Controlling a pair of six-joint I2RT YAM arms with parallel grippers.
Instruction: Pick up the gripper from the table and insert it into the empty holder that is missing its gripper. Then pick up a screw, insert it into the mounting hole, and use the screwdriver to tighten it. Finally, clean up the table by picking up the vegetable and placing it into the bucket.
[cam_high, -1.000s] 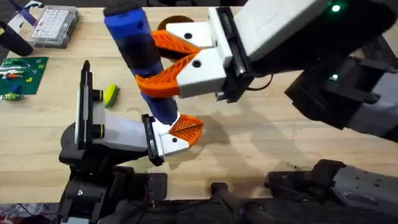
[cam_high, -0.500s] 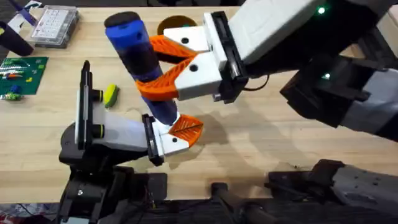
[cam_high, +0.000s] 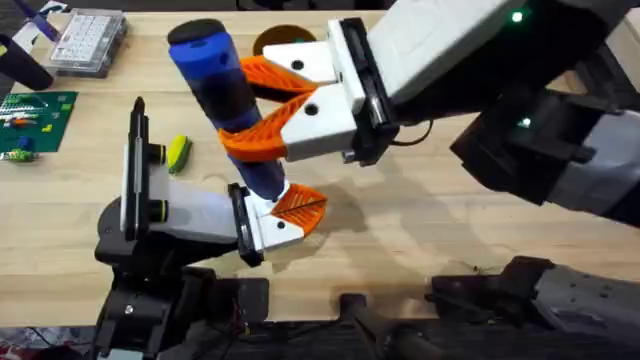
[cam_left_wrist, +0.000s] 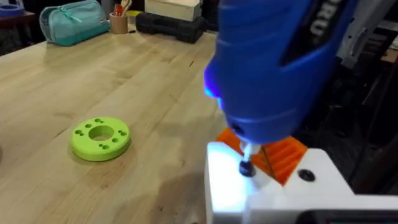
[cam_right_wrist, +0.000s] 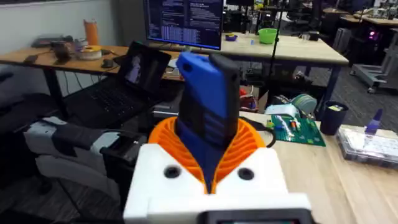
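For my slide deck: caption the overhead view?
Right gripper holds the blue screwdriver upright on the holder's mounted gripper.

A light wooden table (cam_high: 450, 230); behind it, desks (cam_right_wrist: 292, 53) and a lit monitor (cam_right_wrist: 185, 23) — apparently a lab.

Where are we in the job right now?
Done: the small finger piece sits on the holder. In hand: the right tool is clamped on the blue screwdriver, whose bit meets a dark screw on the white block, so tightening looks underway. Left: the yellow-green toy vegetable lies on the table, and the bucket at the far edge waits for it.
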